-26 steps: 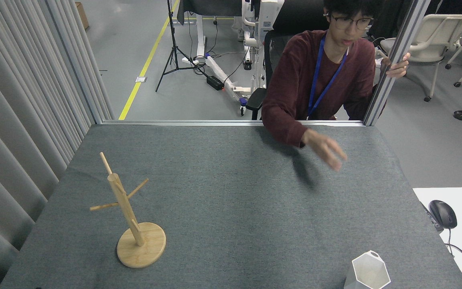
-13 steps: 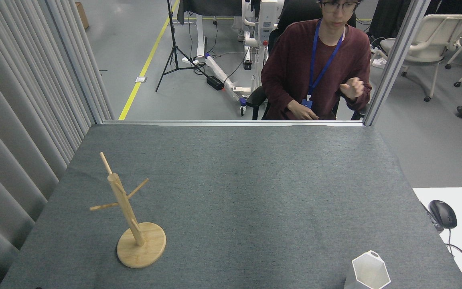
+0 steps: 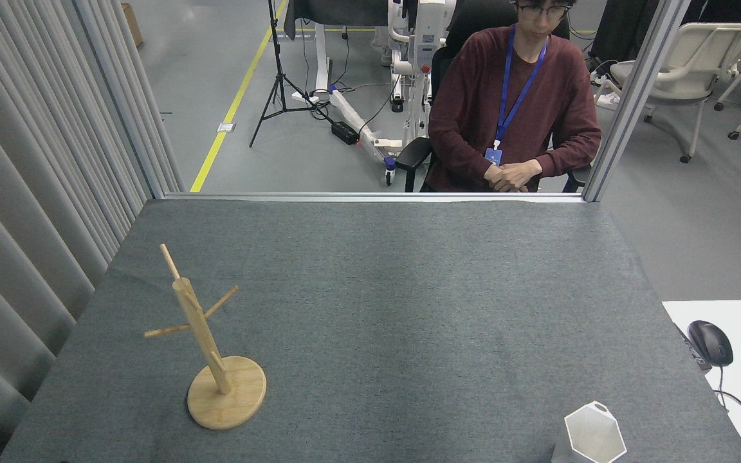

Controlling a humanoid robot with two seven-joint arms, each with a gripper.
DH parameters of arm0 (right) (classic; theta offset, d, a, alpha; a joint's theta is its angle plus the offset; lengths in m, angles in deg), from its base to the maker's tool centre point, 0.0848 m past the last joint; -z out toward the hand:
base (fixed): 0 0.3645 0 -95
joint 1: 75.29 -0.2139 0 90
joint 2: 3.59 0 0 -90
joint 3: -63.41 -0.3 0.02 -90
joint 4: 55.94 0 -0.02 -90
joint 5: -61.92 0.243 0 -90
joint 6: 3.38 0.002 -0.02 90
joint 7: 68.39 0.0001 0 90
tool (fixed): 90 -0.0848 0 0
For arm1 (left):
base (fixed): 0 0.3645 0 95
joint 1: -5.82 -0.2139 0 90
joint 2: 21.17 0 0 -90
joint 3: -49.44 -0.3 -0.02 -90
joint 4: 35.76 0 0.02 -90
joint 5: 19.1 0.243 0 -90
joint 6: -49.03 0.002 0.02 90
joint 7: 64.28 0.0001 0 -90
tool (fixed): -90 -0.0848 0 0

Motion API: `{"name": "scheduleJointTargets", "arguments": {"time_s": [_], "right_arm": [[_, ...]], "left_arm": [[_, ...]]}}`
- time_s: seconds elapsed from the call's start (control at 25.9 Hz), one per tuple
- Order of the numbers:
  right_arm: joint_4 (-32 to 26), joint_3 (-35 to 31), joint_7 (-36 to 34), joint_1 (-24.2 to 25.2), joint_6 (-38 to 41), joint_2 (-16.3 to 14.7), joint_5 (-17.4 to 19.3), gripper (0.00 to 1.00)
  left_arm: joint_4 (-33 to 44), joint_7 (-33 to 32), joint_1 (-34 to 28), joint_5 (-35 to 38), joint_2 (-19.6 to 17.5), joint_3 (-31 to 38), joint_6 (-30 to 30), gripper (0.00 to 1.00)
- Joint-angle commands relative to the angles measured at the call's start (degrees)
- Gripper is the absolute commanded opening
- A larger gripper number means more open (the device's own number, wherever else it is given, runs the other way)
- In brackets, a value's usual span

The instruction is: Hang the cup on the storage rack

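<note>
You're looking at a table [image 3: 370, 308] covered in grey felt, grey curtain [image 3: 29, 161] along its left side, a metal frame rail along the far edge. Take the storage rack [image 3: 206, 341] as your landmark: it stands upright on the near left part of the table, light wood post on a round disc base, thin pegs angling up and out, every peg bare. The cup [image 3: 592, 438] sits well apart from the rack, far to its right at the near edge of the table, upright, white, faceted, hexagonal rim open to the top, its lower body cut off by the bottom of the view; a small tab handle shows at the far side of the rim. Nothing lies on the felt between rack and cup. Neither of your grippers nor any part of an arm is in view, so you can't say how far open they are or whether they hold anything. Beyond the rack, past the far rail, a person [image 3: 515, 103] in a dark red top with a blue lanyard sits on a chair, hands clasped just behind the rail. Right of the cup, off the felt, a black mouse [image 3: 710, 342] lies on a white desk [image 3: 740, 321]
</note>
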Motion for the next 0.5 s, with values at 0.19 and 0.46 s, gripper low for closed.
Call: {"name": "scheduleJointTargets", "arguments": {"time_s": [0.19,0.46], "right_arm": [[1.9,0.2,0.0,-2.7,-0.4,-0.1,-0.5,0.99],[2.5,0.2,0.1,-3.8,-0.4,-0.3,-0.5,0.99]], "left_arm": [[-0.6,0.0,0.0,0.0,0.0,-0.1,0.0,1.00],[-0.6,0.0,0.0,0.0,0.0,-0.4,0.0,0.99]]}}
